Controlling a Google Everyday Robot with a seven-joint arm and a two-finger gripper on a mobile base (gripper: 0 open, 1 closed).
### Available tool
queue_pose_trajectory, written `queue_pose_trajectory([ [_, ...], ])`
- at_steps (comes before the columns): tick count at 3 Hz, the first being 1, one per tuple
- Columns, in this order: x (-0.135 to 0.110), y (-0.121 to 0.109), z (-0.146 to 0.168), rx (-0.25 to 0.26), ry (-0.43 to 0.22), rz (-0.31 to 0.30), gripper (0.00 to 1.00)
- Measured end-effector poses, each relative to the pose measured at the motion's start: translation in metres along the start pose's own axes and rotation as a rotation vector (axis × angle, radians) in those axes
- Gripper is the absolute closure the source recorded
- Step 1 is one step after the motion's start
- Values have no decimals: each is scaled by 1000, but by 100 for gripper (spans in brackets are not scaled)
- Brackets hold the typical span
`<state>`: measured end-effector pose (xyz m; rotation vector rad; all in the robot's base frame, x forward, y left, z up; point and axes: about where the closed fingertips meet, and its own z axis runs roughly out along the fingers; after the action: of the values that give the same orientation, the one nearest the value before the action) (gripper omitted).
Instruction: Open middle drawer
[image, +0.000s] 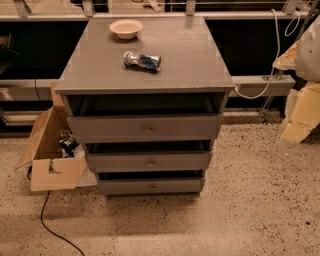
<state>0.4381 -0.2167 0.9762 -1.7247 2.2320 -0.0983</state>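
A grey cabinet (150, 55) with three drawers stands in the middle of the view. The middle drawer (120, 162) has a long flat grey front with a small round knob (150, 162) at its centre. It stands slightly out, with a dark gap above it. The top drawer (110, 128) is pulled out a little further, and the bottom drawer (125, 187) sits lowest. My arm and gripper (295, 127) show as a pale, blurred shape at the right edge, well to the right of the cabinet and apart from the drawers.
A cream bowl (126, 28) and a crushed can (142, 61) lie on the cabinet top. An open cardboard box (47, 155) stands on the floor at the cabinet's left. A black cable (52, 227) runs over the speckled floor. A white cable (257, 87) hangs by the ledge at back right.
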Motion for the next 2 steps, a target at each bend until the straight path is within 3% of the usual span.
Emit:
queue_pose_trajectory([
  [1, 0, 0, 0, 0, 0, 0, 0],
  [2, -4, 5, 50, -23, -54, -54, 0],
])
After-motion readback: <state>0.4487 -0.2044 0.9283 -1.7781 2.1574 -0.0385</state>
